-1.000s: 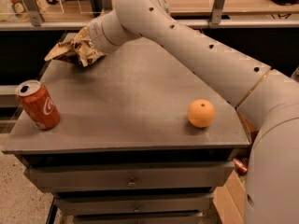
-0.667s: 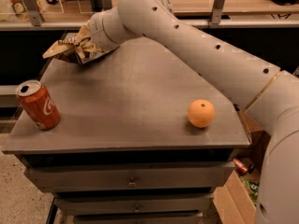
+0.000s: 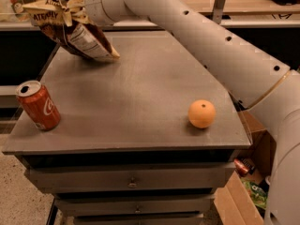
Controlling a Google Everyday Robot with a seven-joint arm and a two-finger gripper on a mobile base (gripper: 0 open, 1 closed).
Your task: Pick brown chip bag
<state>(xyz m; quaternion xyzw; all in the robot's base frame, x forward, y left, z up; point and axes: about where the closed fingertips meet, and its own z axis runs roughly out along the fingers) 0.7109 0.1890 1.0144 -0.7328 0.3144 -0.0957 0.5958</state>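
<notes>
Grey and scuffed, the bench (image 3: 140, 102) fills most of the view, with shallow drawers (image 3: 133, 182) stacked under its top and a dark shelf behind it. My arm (image 3: 211, 46) comes in from the right and crosses over the far right corner toward the far left one.

At that far left corner hangs the bag (image 3: 77, 34), held up over the bench. Its long axis slants from upper left down to lower right. The bunched top is high and left, and the lower corner points down toward the back left part of the top. I cannot tell whether that corner touches the surface.

My end effector (image 3: 77, 6) is at the bag's upper end, closed on the crumpled foil there and mostly hidden by it. It touches nothing else.

The bag is creased dark brown foil with tan edges. Dark lettering shows near the top, and a pale printed panel faces the camera lower down.

On the floor to the right sits an open cardboard box (image 3: 243, 191). A red can (image 3: 37, 105) stands at the front left corner. An orange (image 3: 202, 114) rests near the front right edge, well apart from it.
</notes>
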